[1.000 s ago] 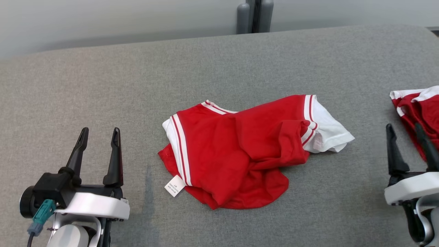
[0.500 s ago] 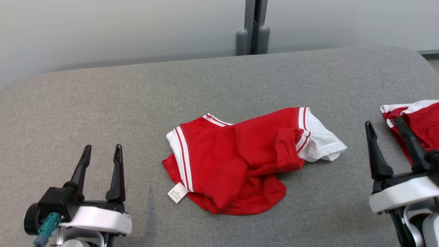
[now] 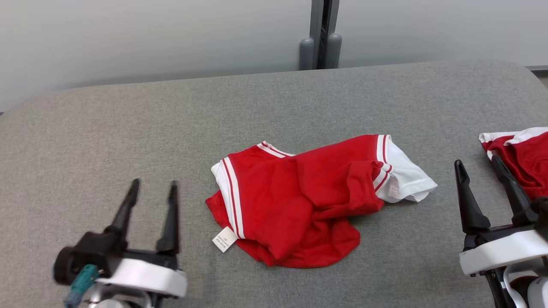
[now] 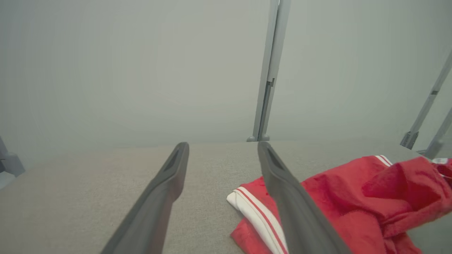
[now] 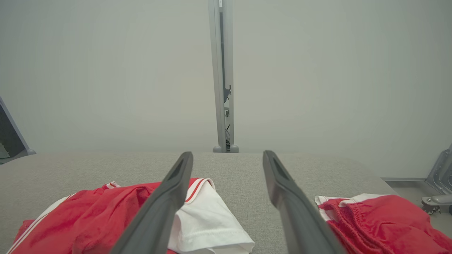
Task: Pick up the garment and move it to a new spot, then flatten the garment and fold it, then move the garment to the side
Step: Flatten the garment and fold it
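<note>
Garment (image 3: 299,201) between left fingers (image 3: 171,214) and right fingers (image 3: 467,199), apart from both

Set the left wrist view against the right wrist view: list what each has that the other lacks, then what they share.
Left wrist view, not the right: the open left gripper, the striped edge of the garment, and slanted grey struts at the far right. Right wrist view, not the left: the open right gripper, the garment's white sleeve, and a second red garment to its right. Both: the crumpled red garment, the grey padded surface, the pale wall and the grey upright post.
</note>
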Motion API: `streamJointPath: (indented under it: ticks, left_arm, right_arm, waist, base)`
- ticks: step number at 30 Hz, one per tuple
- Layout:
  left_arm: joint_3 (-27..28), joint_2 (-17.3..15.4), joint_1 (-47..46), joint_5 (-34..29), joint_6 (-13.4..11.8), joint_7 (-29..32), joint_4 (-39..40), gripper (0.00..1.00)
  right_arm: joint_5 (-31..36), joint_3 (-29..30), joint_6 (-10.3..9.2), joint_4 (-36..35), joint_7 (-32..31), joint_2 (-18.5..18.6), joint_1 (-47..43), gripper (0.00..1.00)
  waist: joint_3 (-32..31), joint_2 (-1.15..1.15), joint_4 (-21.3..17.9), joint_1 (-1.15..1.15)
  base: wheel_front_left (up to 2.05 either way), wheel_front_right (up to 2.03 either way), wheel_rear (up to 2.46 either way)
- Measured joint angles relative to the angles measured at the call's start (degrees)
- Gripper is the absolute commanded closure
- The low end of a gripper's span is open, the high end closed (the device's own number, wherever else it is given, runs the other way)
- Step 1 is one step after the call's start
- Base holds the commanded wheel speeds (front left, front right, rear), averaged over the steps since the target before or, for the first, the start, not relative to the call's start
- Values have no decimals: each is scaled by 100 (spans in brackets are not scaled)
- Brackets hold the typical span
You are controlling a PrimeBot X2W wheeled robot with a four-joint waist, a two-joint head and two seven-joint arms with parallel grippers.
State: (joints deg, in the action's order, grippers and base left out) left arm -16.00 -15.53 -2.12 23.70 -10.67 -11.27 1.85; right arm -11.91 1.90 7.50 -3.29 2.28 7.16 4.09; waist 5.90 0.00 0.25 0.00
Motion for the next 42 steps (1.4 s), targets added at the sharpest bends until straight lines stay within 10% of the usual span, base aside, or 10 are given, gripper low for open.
streamJointPath:
  ticks: [15,25,26,27,28,42]
  left_arm:
    - [-2280,687,-729,-100,1352,1376,-211,0]
    - [-2441,665,-1245,-245,1463,1553,-1771,0]
    - [-2436,650,-1291,-246,1463,1538,-1831,15]
    - [-2447,649,-1345,-263,1464,1528,-1881,84]
    - [-2448,644,-1383,-265,1474,1513,-1906,100]
    - [-1884,-476,-1198,255,1535,1830,357,100]
  right_arm:
    - [-74,-207,0,49,49,-112,267,0]
    - [-76,-109,0,232,205,-112,573,0]
    - [-77,-104,0,247,237,-121,575,0]
    - [-86,-92,0,264,257,-127,580,0]
    - [-100,-78,0,279,276,-135,587,0]
    - [-270,155,0,396,293,-107,589,0]
  waist:
    - [591,0,-269,0]
    - [1247,0,-725,0]
    - [1293,0,-762,0]
    - [1337,0,-792,0]
    - [1373,0,-813,0]
    - [1226,0,-307,0]
  base:
    - [0,0,0]
    - [0,0,0]
    - [0,0,0]
    - [0,0,0]
    - [0,0,0]
    - [0,0,0]
